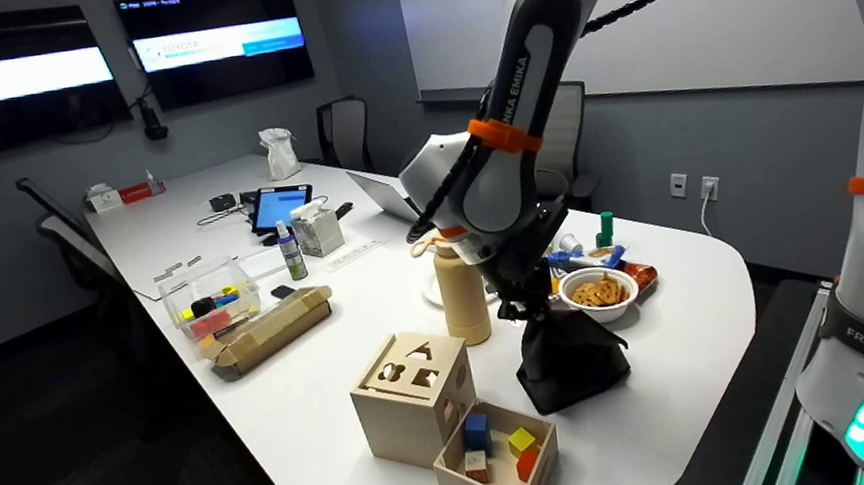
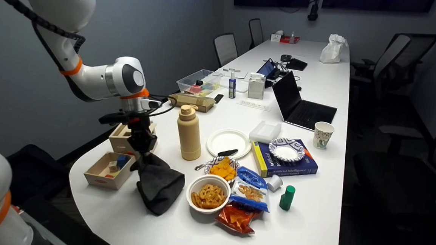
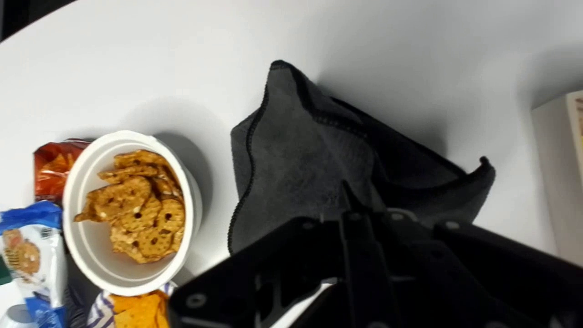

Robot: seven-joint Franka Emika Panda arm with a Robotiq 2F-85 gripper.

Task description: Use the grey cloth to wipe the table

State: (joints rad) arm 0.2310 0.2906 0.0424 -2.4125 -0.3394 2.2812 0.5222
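I have the gripper (image 1: 537,313) drawn narrow on a gathered fold of the grey cloth (image 2: 160,184), whose lower part flares out over the table (image 2: 290,238) near its rounded end. Gripping a bunch rather than a corner makes sense to me: the loose skirt should act as the wiping pad, with the rigid parts above it. The cloth is between the open wooden tray (image 2: 102,181), set by one rounded corner, and the white bowl (image 3: 195,207), which lies on the side toward the long edge where the laptop (image 2: 311,115) sits. That slot suits short strokes toward the rounded end, I'd say, since a sideways swing could catch the tray or drag the bowl and spill its crisps (image 3: 143,216). The tan bottle (image 2: 189,139), farther in from the rounded end, is one to steer around. Dark fabric reads poorly here, but I can tell that the hem rests on the tabletop.
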